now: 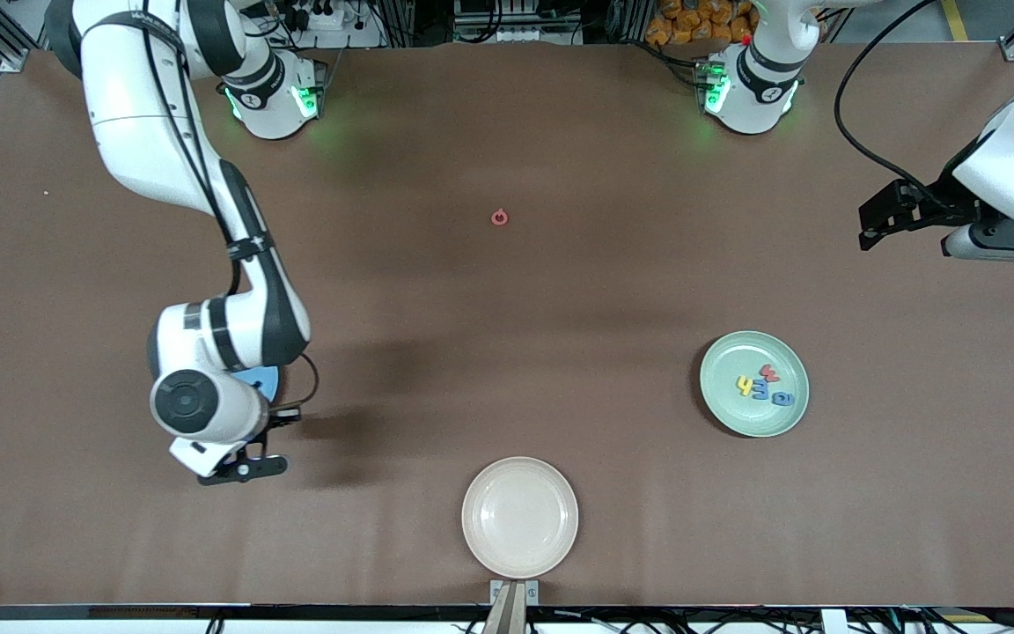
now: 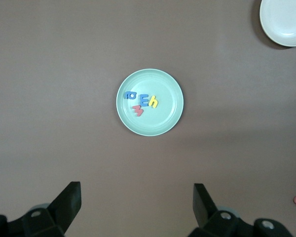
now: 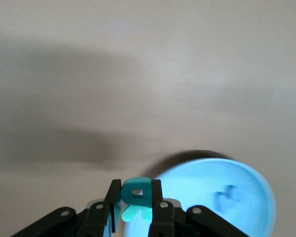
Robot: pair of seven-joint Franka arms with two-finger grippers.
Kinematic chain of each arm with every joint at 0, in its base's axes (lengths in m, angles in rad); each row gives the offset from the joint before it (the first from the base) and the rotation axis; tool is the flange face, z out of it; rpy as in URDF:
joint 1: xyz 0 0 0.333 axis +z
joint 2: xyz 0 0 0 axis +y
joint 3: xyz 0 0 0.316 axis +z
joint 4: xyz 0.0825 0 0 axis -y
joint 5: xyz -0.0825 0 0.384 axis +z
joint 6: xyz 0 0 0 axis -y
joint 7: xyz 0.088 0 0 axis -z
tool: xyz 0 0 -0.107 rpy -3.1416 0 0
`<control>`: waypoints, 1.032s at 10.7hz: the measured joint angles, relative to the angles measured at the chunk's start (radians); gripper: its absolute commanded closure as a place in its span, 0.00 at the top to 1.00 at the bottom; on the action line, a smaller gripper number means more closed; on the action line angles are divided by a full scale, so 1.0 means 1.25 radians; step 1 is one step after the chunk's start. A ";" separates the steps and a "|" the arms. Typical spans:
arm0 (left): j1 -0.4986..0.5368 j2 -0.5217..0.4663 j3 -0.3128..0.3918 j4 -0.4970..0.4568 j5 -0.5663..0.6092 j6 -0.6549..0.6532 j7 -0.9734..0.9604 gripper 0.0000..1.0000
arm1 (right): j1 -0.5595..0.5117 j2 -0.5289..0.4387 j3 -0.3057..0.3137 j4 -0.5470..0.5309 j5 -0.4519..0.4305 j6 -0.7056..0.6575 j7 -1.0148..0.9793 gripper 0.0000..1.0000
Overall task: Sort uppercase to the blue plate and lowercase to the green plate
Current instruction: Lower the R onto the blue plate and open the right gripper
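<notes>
Right gripper (image 3: 137, 197), fingers clenched on the teal R (image 3: 136, 193), hangs at the rim of the blue plate (image 3: 256, 197) (mostly hidden under the arm in the front view). Left gripper (image 2: 138, 210) waits, fingers released, at its end of the surface. The green plate (image 1: 723, 352) holds four lowercase letters (image 1: 762, 385); the red G (image 1: 499, 217) lies alone mid-surface.

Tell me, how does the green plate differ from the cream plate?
The green plate is pale mint; the cream plate is off-white. The green plate holds four little foam letters, a yellow one, a red one and two blue ones, while the cream plate holds nothing. The cream plate sits nearer the front camera; the green plate lies toward the left arm's end. Both are round with shallow rims.
</notes>
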 measured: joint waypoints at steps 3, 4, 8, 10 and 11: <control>-0.001 -0.004 -0.004 -0.001 -0.001 0.002 0.000 1.00 | -0.042 -0.053 -0.003 -0.090 0.000 -0.010 -0.091 0.48; -0.002 -0.009 -0.006 -0.001 -0.004 0.002 0.000 1.00 | -0.045 -0.076 -0.003 -0.142 0.000 0.013 -0.103 0.99; 0.001 -0.015 -0.007 -0.002 -0.029 0.002 0.000 1.00 | -0.040 -0.154 0.028 -0.282 0.039 0.062 -0.120 1.00; 0.002 -0.016 -0.007 -0.003 -0.029 0.000 0.000 1.00 | 0.008 -0.210 0.041 -0.328 0.062 0.061 -0.091 1.00; 0.003 -0.015 -0.006 -0.003 -0.029 0.000 0.000 1.00 | 0.043 -0.226 0.042 -0.344 0.080 0.061 -0.044 1.00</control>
